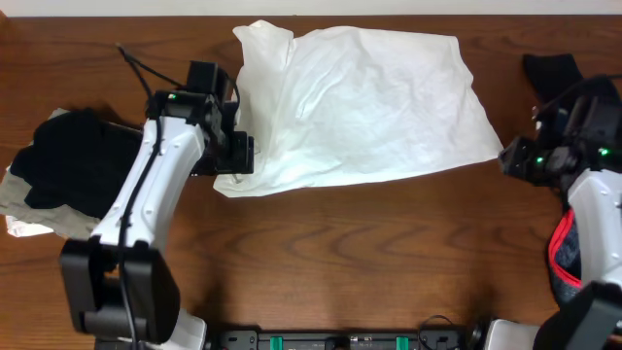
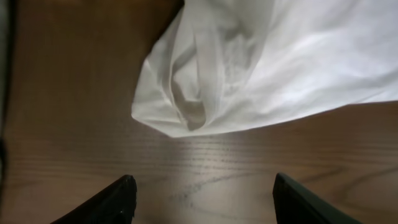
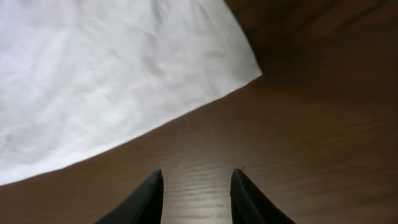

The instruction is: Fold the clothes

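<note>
My left gripper (image 2: 205,199) stands spread wide with only bare wood between its fingers, and my right gripper (image 3: 196,193) is parted more narrowly, also pinching nothing. The white T-shirt (image 1: 369,102) lies between the two of them, its long axis running from one gripper across to the other, so each arm has its own end. Just ahead of my left fingers, a little apart from the tips, sits the shirt's bunched, rolled-over corner. Ahead of my right fingers the hem is flat and runs off at a slant, its pointed corner forward and slightly outward. The left end looks the nearer catch, and I judge the next fold depends on taking both near corners and carrying them away from me over the body of the shirt. Nothing lies between either gripper and its corner. Behind my left arm, on the outer side, lies a black garment (image 1: 68,165). A black, red-trimmed garment (image 1: 562,258) lies back by my right arm, well clear of the table (image 1: 340,253) in front.
</note>
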You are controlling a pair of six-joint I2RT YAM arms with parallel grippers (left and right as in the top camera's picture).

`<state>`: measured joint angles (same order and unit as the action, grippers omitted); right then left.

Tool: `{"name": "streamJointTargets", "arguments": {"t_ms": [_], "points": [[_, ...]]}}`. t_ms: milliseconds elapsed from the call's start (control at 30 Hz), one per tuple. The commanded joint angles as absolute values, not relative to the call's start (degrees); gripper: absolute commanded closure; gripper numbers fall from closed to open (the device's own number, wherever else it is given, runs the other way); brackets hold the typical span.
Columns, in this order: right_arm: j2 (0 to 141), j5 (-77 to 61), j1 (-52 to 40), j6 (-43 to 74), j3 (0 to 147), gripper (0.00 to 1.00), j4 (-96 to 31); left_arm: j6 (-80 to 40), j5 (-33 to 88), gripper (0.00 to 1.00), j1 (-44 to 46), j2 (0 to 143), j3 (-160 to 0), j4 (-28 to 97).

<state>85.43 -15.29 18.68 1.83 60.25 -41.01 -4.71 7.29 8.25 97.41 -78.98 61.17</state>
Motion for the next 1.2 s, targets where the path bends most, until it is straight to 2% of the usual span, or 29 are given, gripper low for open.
{"name": "streamJointTargets", "arguments": {"t_ms": [0,100,200,633,800,833,933,1000,1167], "points": [[89.0,-17.2,18.2,1.3,57.6,0.65,-38.4,-4.8,7.6,0.29,8.2,98.9,-79.0,62.2],[93.1,-17.2,18.1,1.9,57.3,0.58,-35.8,-4.8,10.7,0.29,8.2,99.0,-79.0,63.3],[97.2,-17.2,17.9,1.9,57.3,0.56,-32.9,-4.9,12.9,0.29,8.2,99.0,-78.6,64.1],[108.6,-17.2,17.9,6.7,57.3,0.56,-20.7,-4.8,13.0,0.28,8.2,99.0,-75.2,61.7],[109.4,-17.0,16.6,8.6,57.3,0.67,-15.3,-4.8,13.0,0.28,8.2,99.0,-75.2,61.5],[109.4,-16.9,16.2,8.6,57.3,0.75,-14.4,-4.8,13.0,0.28,8.2,99.0,-75.2,61.6],[109.4,-16.9,15.4,8.9,57.3,0.87,-12.6,-4.8,13.0,0.28,8.2,99.0,-75.2,61.9],[109.4,-16.7,14.9,9.0,57.3,0.99,-12.4,-4.8,13.0,0.28,8.2,99.0,-75.2,62.0],[108.0,-16.7,15.0,9.4,57.7,0.99,-16.1,-4.8,13.0,0.3,8.2,98.9,-75.2,62.8]]}}
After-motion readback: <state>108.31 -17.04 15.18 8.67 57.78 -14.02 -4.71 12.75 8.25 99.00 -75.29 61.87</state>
